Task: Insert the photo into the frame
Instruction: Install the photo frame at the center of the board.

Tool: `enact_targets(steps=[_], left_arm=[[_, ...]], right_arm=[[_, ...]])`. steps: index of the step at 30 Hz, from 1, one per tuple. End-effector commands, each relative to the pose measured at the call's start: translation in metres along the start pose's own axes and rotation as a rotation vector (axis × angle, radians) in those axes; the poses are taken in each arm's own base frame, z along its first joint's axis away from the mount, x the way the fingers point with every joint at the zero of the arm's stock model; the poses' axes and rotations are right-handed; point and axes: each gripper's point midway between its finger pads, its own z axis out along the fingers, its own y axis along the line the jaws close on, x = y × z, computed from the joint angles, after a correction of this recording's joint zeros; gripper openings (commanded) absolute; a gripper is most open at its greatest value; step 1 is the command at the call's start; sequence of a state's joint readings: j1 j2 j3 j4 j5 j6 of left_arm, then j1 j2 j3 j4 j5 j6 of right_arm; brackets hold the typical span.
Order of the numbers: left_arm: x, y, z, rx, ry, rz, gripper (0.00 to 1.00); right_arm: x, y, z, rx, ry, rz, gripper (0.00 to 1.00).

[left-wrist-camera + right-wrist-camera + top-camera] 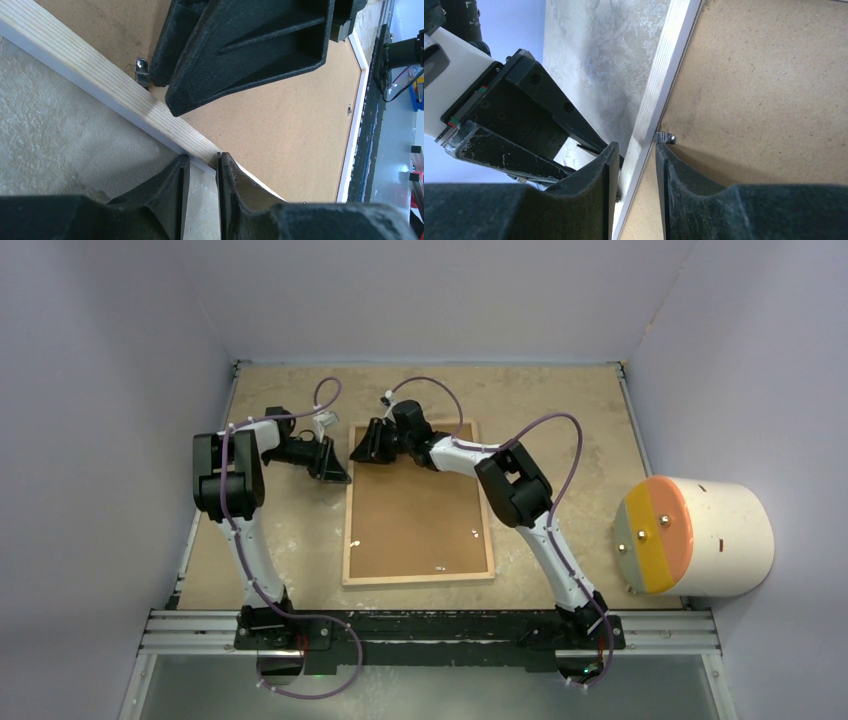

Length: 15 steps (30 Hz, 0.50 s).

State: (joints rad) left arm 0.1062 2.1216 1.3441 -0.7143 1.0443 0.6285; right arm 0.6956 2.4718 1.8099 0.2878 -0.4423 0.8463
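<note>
I see the table [560,400] carrying the frame [418,578] flat, wood side up, with a brown board [420,520] inside. Near its far left corner my left fingers [170,185] pinch the left rail, narrowly apart. My right fingers [604,170] straddle that rail; I can't tell if they grip.

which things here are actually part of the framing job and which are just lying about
Job: frame, wood side up; brown backing board inside it; left hand and right hand, both astride its rail at the far-left corner.
Lying about: white cylinder with an orange and yellow end, at the right.
</note>
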Motion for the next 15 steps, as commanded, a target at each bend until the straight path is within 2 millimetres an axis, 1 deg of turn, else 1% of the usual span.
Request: enact_targets(steps=[1, 10, 13, 15], left_arm=[[0.037, 0.026, 0.015, -0.087, 0.13, 0.07, 0.27], [0.038, 0.024, 0.013, -0.09, 0.137, 0.079, 0.27], [0.038, 0.023, 0.01, -0.096, 0.146, 0.083, 0.27], [0.037, 0.022, 0.004, -0.102, 0.148, 0.084, 0.28]], right_arm=[[0.006, -0.008, 0.01, 0.019, 0.005, 0.032, 0.36], [0.005, -0.006, 0.009, 0.011, -0.003, 0.046, 0.35], [0.006, 0.004, 0.005, -0.022, 0.007, 0.051, 0.35], [0.006, 0.017, -0.005, -0.053, 0.02, 0.054, 0.36]])
